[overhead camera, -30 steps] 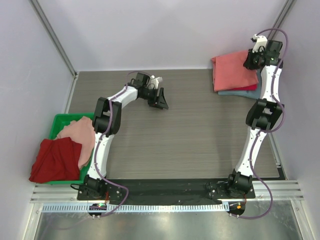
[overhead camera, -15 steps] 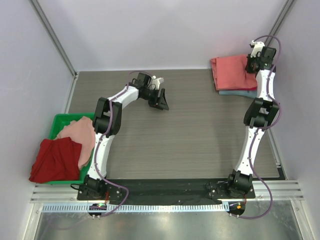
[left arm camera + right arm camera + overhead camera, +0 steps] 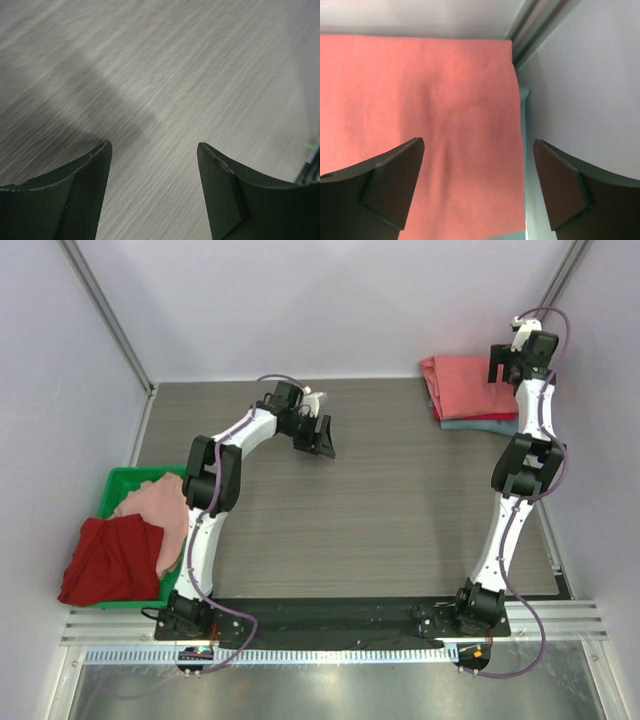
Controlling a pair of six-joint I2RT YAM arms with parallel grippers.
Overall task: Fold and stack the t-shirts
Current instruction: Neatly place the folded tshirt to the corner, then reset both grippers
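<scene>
My right gripper (image 3: 477,143) hangs with its jaws wide apart and nothing between them, directly over the salmon-coral t-shirt (image 3: 465,385). This shirt lies folded flat on top of the stack at the far right corner of the table (image 3: 400,510), and the lowest layer I can see there is the grey-blue t-shirt (image 3: 468,426). My left gripper (image 3: 322,438) is also spread and empty, above bare table near the far edge, left of the middle. I judge that the placing of this shirt is done and the step in hand is fetching another one. Two are not folded yet: the pale pink t-shirt (image 3: 155,508) and the dark red t-shirt (image 3: 105,560), heaped in and over the green bin (image 3: 118,478) at the left edge, toward the near corner. The next move calls for lifting my right arm away without dragging the top layer. My left gripper should then go to the bin, pinch one single shirt and draw it to the middle of the table.
</scene>
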